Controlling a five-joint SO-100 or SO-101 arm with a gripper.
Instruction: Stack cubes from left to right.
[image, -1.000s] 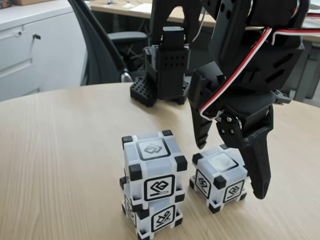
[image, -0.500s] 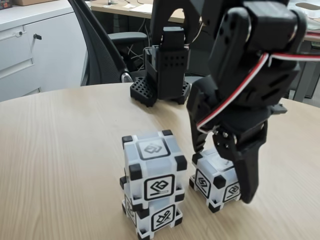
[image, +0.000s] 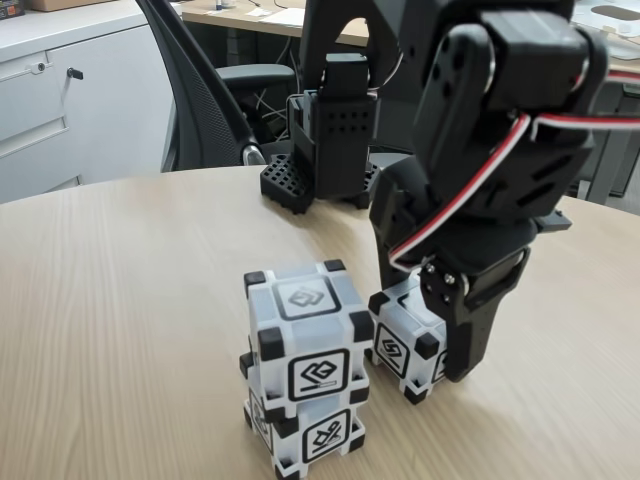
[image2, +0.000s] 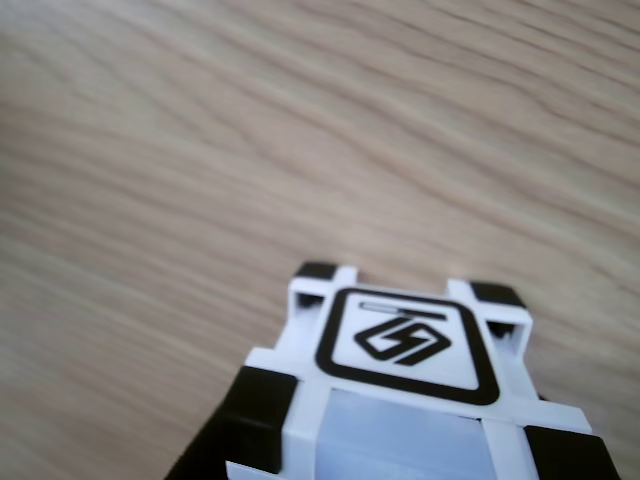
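straddling the third cube (image: 400, 342) on a pale wood table (image: 130, 290), a black gripper (image: 425, 330) is seen in the fixed view with one finger (image: 468, 330) down the cube's right side and the other behind it; the jaws look narrowed onto the cube, though firm contact cannot be confirmed, since the far side is hidden. the cube is seen slightly tilted, with its near corners (image: 414, 392) at or close to the table, just to the right of a two-cube stack (image: 305, 375), near it but apart. in the other view, a symbol face of the cube (image2: 405, 345) is shown close up at the bottom of the frame, with bare wood grain (image2: 250, 140) beyond. an office chair (image: 215, 90) is seen behind the table and a black base block (image: 320, 150) on its far edge. the cubes are judged to be light, rigid hollow plastic with smooth, fairly slippery faces; a hold across two opposite flat faces, between the black corner blocks, is thought safest, as the raised corners should keep the fingers from sliding off. the top cube of the stack (image: 308, 335) is seen sitting slightly askew on the lower one, so a gentle, level placement is likely to be called for if the stack is not to be knocked over.
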